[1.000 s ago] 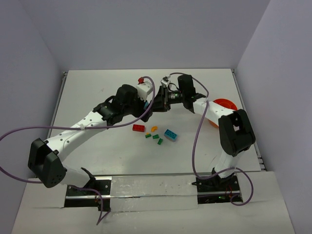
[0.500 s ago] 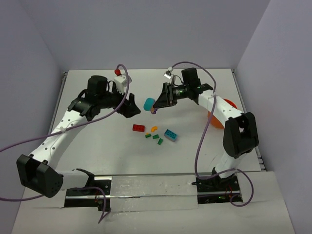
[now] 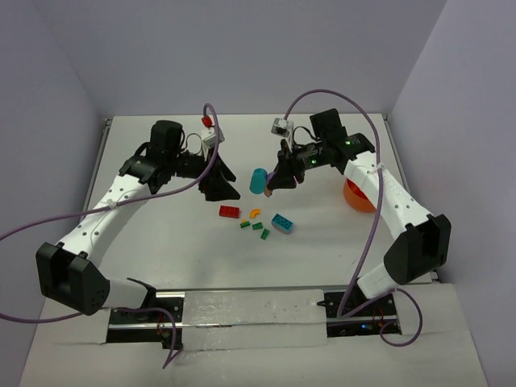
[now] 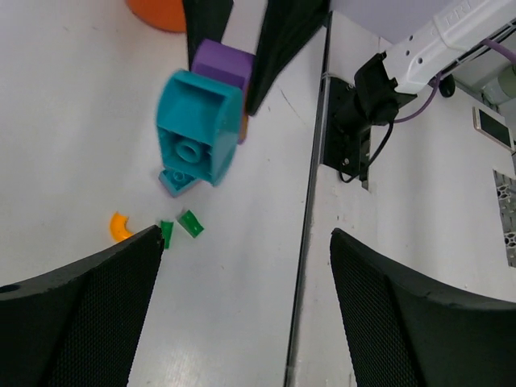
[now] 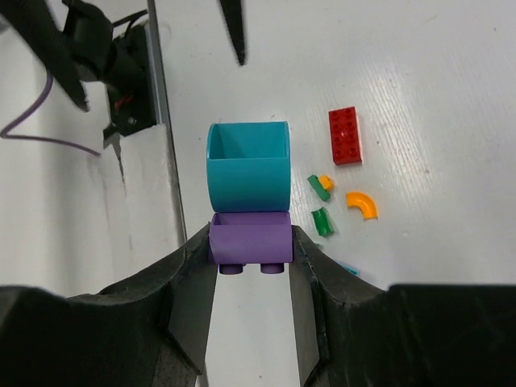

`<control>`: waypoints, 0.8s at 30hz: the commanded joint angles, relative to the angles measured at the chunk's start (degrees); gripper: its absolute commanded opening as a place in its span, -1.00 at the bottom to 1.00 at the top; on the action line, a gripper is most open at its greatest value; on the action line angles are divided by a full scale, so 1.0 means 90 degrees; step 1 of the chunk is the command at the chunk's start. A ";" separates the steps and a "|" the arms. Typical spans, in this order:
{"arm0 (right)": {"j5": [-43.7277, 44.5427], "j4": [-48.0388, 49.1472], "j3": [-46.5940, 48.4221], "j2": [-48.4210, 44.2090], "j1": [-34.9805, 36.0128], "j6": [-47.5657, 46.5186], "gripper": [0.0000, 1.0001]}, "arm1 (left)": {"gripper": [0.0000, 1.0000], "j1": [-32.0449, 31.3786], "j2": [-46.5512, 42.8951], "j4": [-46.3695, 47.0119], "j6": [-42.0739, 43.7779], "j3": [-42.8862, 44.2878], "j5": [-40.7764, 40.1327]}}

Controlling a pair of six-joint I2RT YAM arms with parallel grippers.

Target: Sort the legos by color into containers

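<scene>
Hovering, the right pincer [image 3: 274, 181] is pinching a purple brick [image 5: 250, 244] bearing a teal brick [image 5: 247, 173]; left pincer [image 4: 246, 240] is gaping.

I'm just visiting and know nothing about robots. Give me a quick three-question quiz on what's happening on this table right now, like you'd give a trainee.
1. True or false: the left claw holds a brick.
2. The right claw grips: A) nothing, B) a purple brick joined to a teal piece, C) a yellow ball.
3. What colour is the bowl?
Key: 1 false; 2 B; 3 orange.
</scene>
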 commanded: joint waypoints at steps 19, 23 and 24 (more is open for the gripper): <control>-0.0048 -0.0437 0.0109 -0.0365 0.1027 -0.0843 -1.00 | 0.57 -0.0456 0.0239 0.0077 0.1419 0.0080 0.0995; -0.0101 -0.0500 0.0177 -0.0259 0.1052 -0.0785 -1.00 | 0.55 -0.0532 0.0258 0.0034 0.1506 0.0104 0.1024; -0.0106 -0.0491 0.0177 -0.0248 0.1066 -0.0765 -1.00 | 0.51 -0.0557 0.0273 0.0044 0.1511 0.0119 0.1019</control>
